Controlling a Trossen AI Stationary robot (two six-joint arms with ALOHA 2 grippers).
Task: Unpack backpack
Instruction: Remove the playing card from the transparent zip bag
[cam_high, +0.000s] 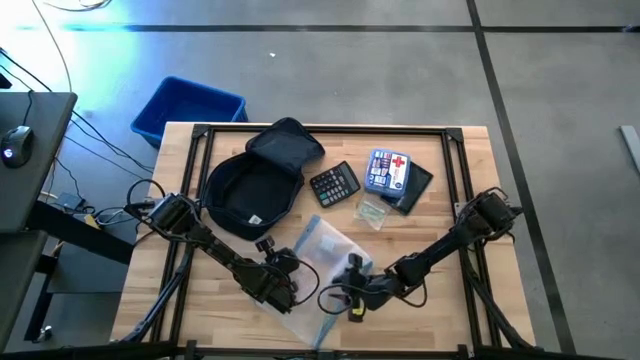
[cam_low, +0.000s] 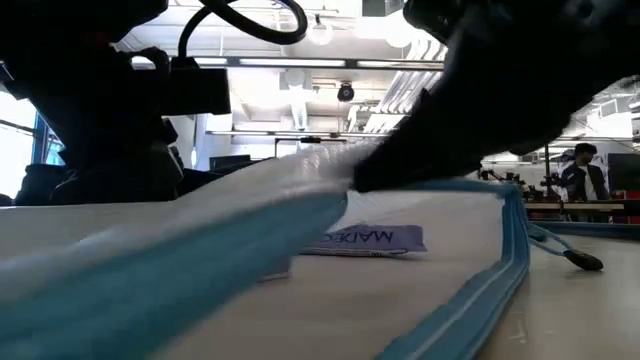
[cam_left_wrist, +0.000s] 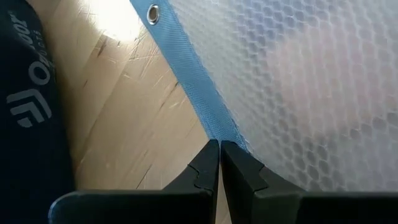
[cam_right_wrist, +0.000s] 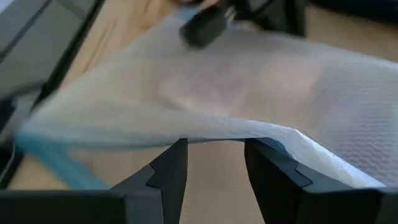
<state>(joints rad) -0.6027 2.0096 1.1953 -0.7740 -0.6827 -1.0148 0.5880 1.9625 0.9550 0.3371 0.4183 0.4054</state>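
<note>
The dark navy backpack (cam_high: 255, 185) lies open at the table's far left, its flap folded back; its printed fabric (cam_left_wrist: 28, 93) shows in the left wrist view. A translucent mesh pouch (cam_high: 322, 262) with blue edging lies near the front edge. My left gripper (cam_high: 283, 285) is shut at the pouch's left edge. My right gripper (cam_high: 352, 298) stands partly shut at the pouch's near right side, where the pouch (cam_low: 300, 175) rises off the table. My left gripper pinches the pouch's blue edge band (cam_left_wrist: 208, 127) between its two shut fingertips, some way along from the metal eyelet (cam_left_wrist: 153, 13). The fingers slant down from the table's left and lie across the band. My right gripper's partly shut fingertips (cam_right_wrist: 177, 155) stand at the pouch's raised edge (cam_right_wrist: 249, 138); I cannot tell whether they touch it.
A calculator (cam_high: 335, 183), a blue first-aid kit (cam_high: 388, 170) on a dark flat item (cam_high: 415, 190), and a small clear packet (cam_high: 372, 212) lie beyond the pouch. A blue bin (cam_high: 188, 108) stands on the floor past the far left corner. A person (cam_low: 580, 170) stands far off.
</note>
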